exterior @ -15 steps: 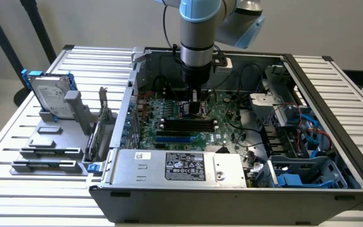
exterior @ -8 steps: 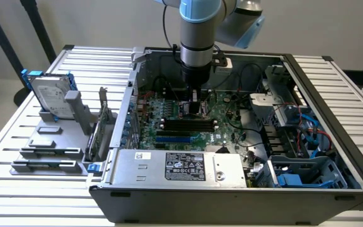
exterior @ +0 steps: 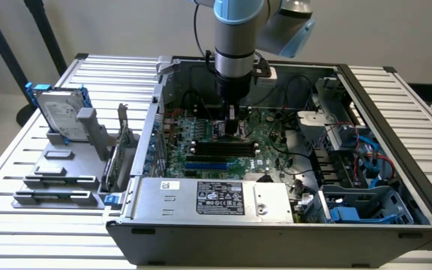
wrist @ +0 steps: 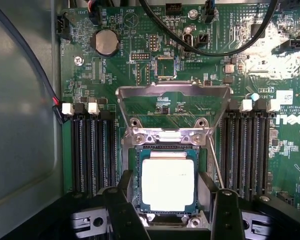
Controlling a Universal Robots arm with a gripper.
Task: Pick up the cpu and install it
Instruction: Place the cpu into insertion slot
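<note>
The cpu (wrist: 167, 185), a small square chip with a dull silver top, lies flat inside the black socket frame (wrist: 134, 172) on the green motherboard (wrist: 140, 65). The socket's metal retaining plate (wrist: 172, 92) stands swung up and open beyond it. My gripper (wrist: 170, 216) hangs just above the chip, open, with one black finger (wrist: 121, 212) on each side and a visible gap between them and the chip's edges. In the exterior view the gripper (exterior: 231, 128) reaches straight down into the open computer case (exterior: 396, 140), close over the board.
Black memory slots (wrist: 92, 150) flank the socket on both sides. Black cables (wrist: 215, 47) arc over the board. A silver power supply (exterior: 208, 197) fills the case's near side. On the exterior view's left a hard drive (exterior: 60, 115) with blue rails stands in a grey rack (exterior: 58, 185).
</note>
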